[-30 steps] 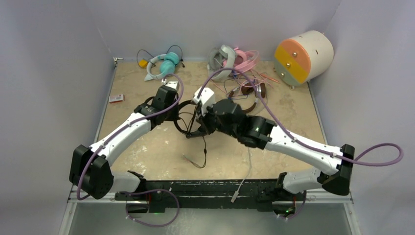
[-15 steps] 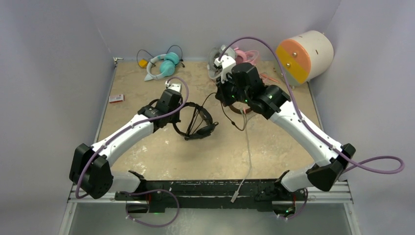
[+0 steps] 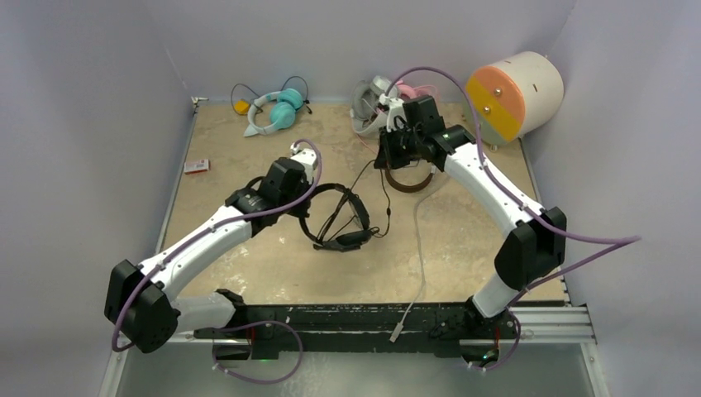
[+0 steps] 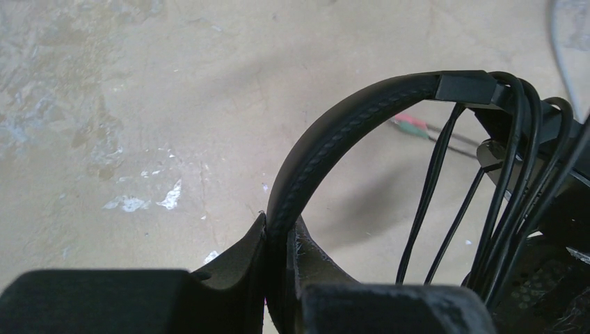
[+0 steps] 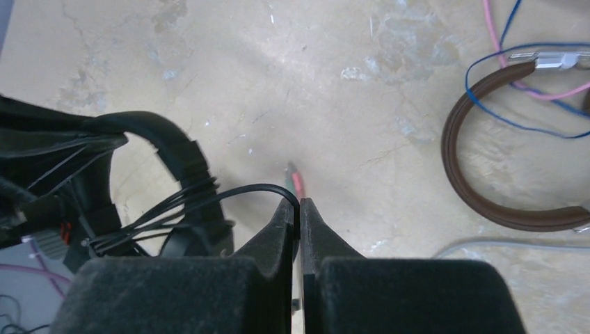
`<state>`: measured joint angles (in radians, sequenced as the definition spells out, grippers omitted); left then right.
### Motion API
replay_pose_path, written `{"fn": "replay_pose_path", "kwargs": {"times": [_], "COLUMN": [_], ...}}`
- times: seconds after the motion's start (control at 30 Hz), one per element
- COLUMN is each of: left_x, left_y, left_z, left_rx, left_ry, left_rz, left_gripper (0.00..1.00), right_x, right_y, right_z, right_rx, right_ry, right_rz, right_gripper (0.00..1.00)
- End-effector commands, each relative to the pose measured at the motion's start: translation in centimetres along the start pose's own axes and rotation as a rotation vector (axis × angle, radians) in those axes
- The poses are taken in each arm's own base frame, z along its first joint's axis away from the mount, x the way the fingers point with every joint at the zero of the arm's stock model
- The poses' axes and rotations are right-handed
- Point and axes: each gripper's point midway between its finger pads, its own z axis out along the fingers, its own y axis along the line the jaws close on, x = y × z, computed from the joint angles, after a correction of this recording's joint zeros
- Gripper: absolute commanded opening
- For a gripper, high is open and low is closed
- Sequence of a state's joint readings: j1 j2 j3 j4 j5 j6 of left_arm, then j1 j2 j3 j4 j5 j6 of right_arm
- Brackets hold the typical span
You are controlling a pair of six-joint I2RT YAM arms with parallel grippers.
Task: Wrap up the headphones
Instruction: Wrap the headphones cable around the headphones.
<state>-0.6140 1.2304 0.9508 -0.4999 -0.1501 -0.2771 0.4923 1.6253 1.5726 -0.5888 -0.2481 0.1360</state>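
A big cream cylinder (image 3: 514, 97) lies on its side at the far right corner of the table (image 3: 248, 265), its orange-and-yellow face turned leftward. A small red-and-white packet (image 3: 197, 167) lies flat near the left edge. The tabletop is beige and blotchy, enclosed by pale walls (image 3: 83, 124).

The top external camera looks down from high behind the near edge of the table (image 3: 248, 256), far enough off to take in its whole top. The left wrist camera sits right behind the left gripper (image 4: 277, 233), facing along its fingers at the tabletop, very near the black headphones (image 4: 327, 132) pinched there. The right wrist camera looks likewise past the right gripper (image 5: 300, 209), which is closed on the cable (image 5: 250, 189). All 3 views share the black headphones. 2 views, top and right wrist, share the brown headband (image 5: 459, 174).
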Motion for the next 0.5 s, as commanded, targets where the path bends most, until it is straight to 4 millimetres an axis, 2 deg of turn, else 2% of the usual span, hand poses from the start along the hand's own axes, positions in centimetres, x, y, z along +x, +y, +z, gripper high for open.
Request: {"fn": "replay_pose_path", "kwargs": {"times": [0.0, 0.17, 0.3, 0.37, 0.47], "left_x": [-1.6, -4.3, -6.4, -7.0, -7.7], "left_y": [-2.4, -4.7, -4.4, -4.5, -5.1], "left_z": [-2.1, -5.5, -7.7, -8.5, -9.3], "left_rx": [0.141, 0.269, 0.230, 0.216, 0.234], "left_ry": [-0.050, -0.114, -0.129, -0.100, -0.072], "left_rz": [-0.004, -0.105, -0.273, -0.307, -0.343], "left_gripper": [0.00, 0.00, 0.00, 0.00, 0.00], "right_x": [-0.6, 1.4, 2.2, 2.7, 2.7], "right_y": [0.6, 0.5, 1.1, 0.9, 0.7], "right_z": [1.5, 4.3, 5.1, 5.5, 6.0], "right_rx": [-0.179, -0.261, -0.325, -0.331, -0.334], "right_ry": [-0.050, -0.046, -0.109, -0.131, -0.193], "right_rz": [0.094, 0.163, 0.162, 0.152, 0.146], "right_gripper": [0.00, 0.00, 0.02, 0.06, 0.17]}}
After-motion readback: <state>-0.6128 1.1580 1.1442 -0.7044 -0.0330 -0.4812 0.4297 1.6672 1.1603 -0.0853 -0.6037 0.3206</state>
